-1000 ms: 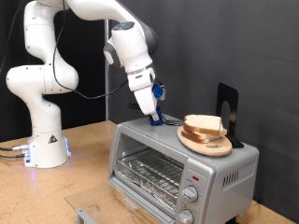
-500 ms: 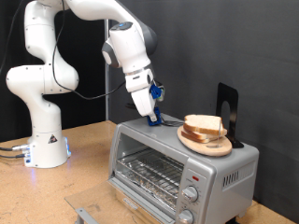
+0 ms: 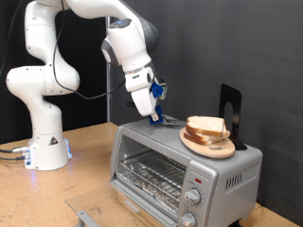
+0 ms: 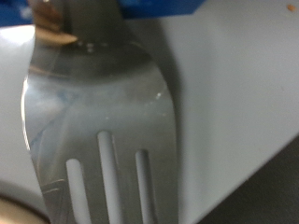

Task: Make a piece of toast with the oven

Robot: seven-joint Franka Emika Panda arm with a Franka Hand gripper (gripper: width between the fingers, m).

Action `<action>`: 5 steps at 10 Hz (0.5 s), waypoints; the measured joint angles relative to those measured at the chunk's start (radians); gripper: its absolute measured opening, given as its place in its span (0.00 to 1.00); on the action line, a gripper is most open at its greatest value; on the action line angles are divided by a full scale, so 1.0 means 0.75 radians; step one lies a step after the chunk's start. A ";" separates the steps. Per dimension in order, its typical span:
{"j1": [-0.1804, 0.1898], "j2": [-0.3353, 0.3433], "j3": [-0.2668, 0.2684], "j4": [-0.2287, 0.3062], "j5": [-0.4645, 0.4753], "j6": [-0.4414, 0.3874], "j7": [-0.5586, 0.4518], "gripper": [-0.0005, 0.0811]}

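Observation:
My gripper (image 3: pixel 153 112) is over the top of the silver-grey oven (image 3: pixel 180 165), towards the exterior view's left. It is shut on a slotted metal spatula (image 3: pixel 167 119). The blade points at a round wooden plate (image 3: pixel 210 146) on the oven top, which carries a small stack of pale tan bread slices (image 3: pixel 206 126). No slice lies apart from the stack. The wrist view shows the spatula blade (image 4: pixel 103 121) close up over the oven's grey top (image 4: pixel 234 93). The oven door is open and the wire rack (image 3: pixel 151 173) inside looks bare.
A black upright stand (image 3: pixel 230 112) is on the oven top behind the plate. The oven has knobs (image 3: pixel 194 197) and a red light (image 3: pixel 197 179) at its right. The arm's white base (image 3: pixel 43 142) stands on the wooden table at left. The open oven door's handle shows at the bottom edge.
My gripper has shifted slightly up and to the exterior view's left with the spatula. The bread, plate and oven have not moved.

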 joint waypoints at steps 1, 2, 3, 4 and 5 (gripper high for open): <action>0.004 -0.008 0.000 0.019 0.005 -0.062 0.015 0.59; 0.004 -0.024 -0.005 0.038 0.003 -0.130 0.041 0.59; 0.003 -0.024 -0.003 0.031 0.003 -0.112 0.039 0.59; 0.005 -0.025 0.003 0.019 0.027 -0.020 0.004 0.59; 0.019 -0.033 0.003 0.005 0.108 0.106 -0.056 0.59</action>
